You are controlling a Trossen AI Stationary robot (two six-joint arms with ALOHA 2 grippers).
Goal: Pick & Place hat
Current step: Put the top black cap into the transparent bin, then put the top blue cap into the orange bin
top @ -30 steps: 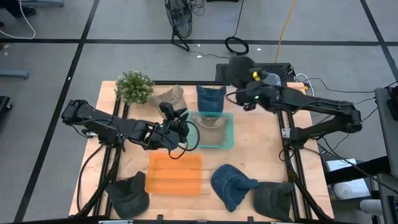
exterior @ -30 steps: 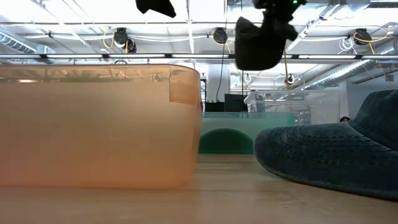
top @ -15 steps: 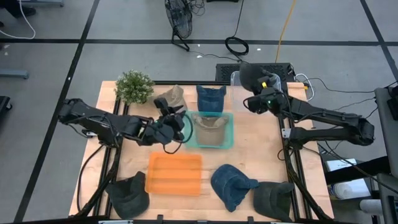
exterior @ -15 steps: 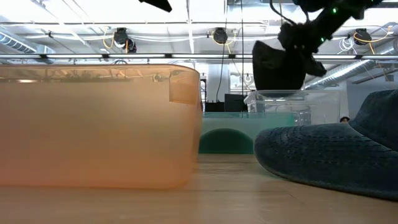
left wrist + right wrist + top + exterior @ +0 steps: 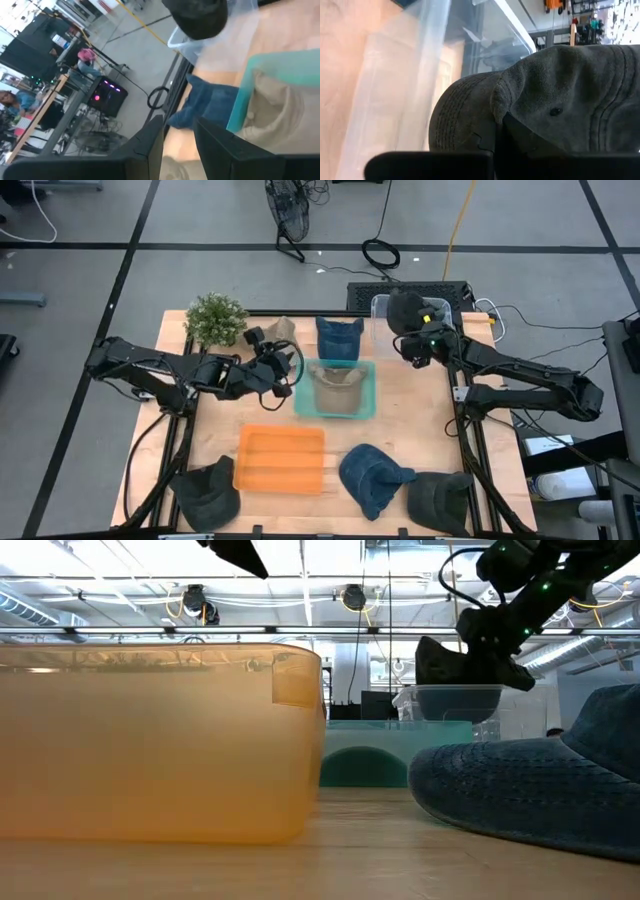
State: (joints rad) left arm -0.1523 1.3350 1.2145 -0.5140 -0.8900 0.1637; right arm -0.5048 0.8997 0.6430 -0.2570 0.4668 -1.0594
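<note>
My right gripper [image 5: 410, 328] is shut on a dark grey hat [image 5: 402, 307] at the clear bin [image 5: 440, 308] by the table's far right corner. In the low view the hat [image 5: 462, 662] sits at the clear bin's rim [image 5: 455, 692]. My left gripper [image 5: 284, 362] is open and empty, raised above the table between a tan hat [image 5: 278, 335] and the teal bin [image 5: 368, 402]. Its wrist view shows its own gripper [image 5: 177, 145] and, farther off, the dark hat [image 5: 199, 17]. My right gripper holds the dark grey hat near where its brim meets the crown [image 5: 495, 135]. My own fingers hide the contact along the bottom of the wrist view. The fingers slant down from the table's right side. The hat's lower part [image 5: 445, 675] is down in the clear bin.
A tan hat [image 5: 338, 385] lies in the teal bin, with a blue hat [image 5: 340, 337] behind it. An orange bin [image 5: 280, 460], another blue hat [image 5: 372, 478] and two dark hats [image 5: 208, 492] [image 5: 438, 500] lie toward the near edge. A potted plant [image 5: 215, 318] stands far left.
My right gripper has carried the dark hat toward the table's right edge and down, from high above the table to the clear bin. My left gripper has drawn back toward the far edge, away from the orange bin.
</note>
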